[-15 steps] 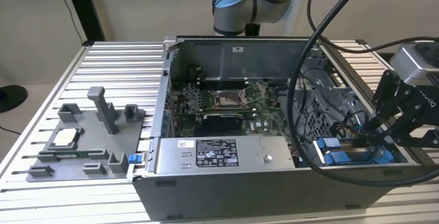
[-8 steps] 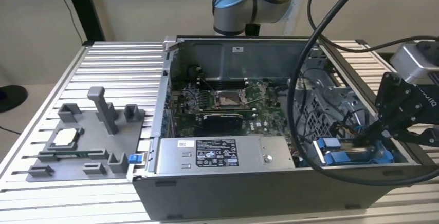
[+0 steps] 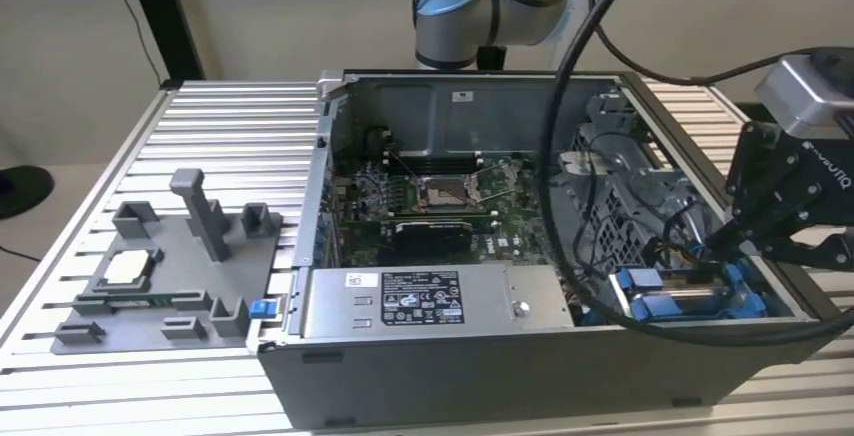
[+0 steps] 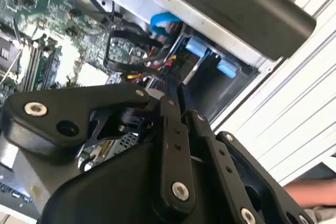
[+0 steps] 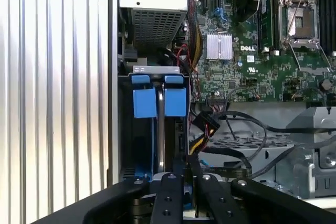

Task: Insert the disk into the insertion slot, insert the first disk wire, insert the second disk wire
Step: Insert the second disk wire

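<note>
The insertion slot [image 5: 144, 102], a grey bay with blue tabs, sits in the case corner at the exterior view's right [image 3: 661, 306]. A thin silver edge that looks like the disk [image 5: 160, 140] stands upright between the blue rails. My gripper [image 5: 186, 176] hangs over the bay's end, by the cables [image 3: 734, 248]. Its fingers are drawn close together, pinching a black connector of a disk wire [image 5: 189, 158]. Red and yellow leads [image 5: 202, 141] run from that spot toward the motherboard. In the second wrist view the gripper [image 4: 184, 109] is just above the bay [image 4: 197, 48].
The open computer case [image 3: 441, 356] lies on a ribbed aluminium table [image 3: 227, 126]. A grey labelled box [image 3: 414, 301] fills the near side, with the motherboard [image 3: 441, 196] behind it. A perforated metal cage [image 3: 627, 176] and looped black cables [image 3: 587, 286] crowd the bay. A grey fixture [image 3: 160, 276] stands at the left.
</note>
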`<act>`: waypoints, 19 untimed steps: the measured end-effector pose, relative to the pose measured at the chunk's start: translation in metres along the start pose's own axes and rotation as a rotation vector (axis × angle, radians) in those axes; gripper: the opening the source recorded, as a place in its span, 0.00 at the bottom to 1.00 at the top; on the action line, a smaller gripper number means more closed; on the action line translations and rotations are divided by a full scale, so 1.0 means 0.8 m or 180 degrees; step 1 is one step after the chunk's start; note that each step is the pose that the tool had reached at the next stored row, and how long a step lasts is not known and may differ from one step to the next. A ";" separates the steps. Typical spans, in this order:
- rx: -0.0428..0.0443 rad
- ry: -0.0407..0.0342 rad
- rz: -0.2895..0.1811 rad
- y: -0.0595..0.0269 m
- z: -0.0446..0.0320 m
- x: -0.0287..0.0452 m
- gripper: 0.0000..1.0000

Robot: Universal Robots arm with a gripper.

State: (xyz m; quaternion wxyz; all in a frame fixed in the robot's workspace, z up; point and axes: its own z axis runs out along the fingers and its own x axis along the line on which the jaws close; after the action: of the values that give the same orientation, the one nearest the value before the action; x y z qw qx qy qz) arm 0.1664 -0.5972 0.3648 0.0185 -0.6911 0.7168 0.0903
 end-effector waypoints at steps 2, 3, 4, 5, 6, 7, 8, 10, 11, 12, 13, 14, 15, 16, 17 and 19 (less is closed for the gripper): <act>0.0008 0.0000 -0.0001 0.011 0.0007 0.0026 0.00; 0.0016 0.0000 -0.0002 0.017 0.0013 0.0036 0.00; 0.0028 0.0000 -0.0004 0.023 0.0023 0.0042 0.00; 0.0042 -0.0001 -0.0007 0.028 0.0036 0.0046 0.00; 0.0063 -0.0002 -0.0010 0.033 0.0051 0.0049 0.00; 0.0091 -0.0003 -0.0014 0.034 0.0065 0.0052 0.00; 0.0119 -0.0004 -0.0019 0.035 0.0078 0.0055 0.00; 0.0168 -0.0004 -0.0032 0.036 0.0099 0.0054 0.00; 0.0189 -0.0005 -0.0038 0.036 0.0113 0.0055 0.00; 0.0206 -0.0006 -0.0042 0.036 0.0131 0.0056 0.00; 0.0221 -0.0006 -0.0045 0.037 0.0149 0.0056 0.00; 0.0231 -0.0005 -0.0049 0.036 0.0167 0.0055 0.00; 0.0240 -0.0005 -0.0054 0.036 0.0182 0.0047 0.00; 0.0250 -0.0004 -0.0059 0.036 0.0193 0.0033 0.00; 0.0261 -0.0006 -0.0065 0.036 0.0205 0.0013 0.00; 0.0266 -0.0004 -0.0069 0.037 0.0213 -0.0037 0.00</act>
State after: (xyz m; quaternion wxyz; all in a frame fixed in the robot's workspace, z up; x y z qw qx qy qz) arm 0.1357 -0.5908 0.3515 0.0487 -0.6974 0.7125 0.0605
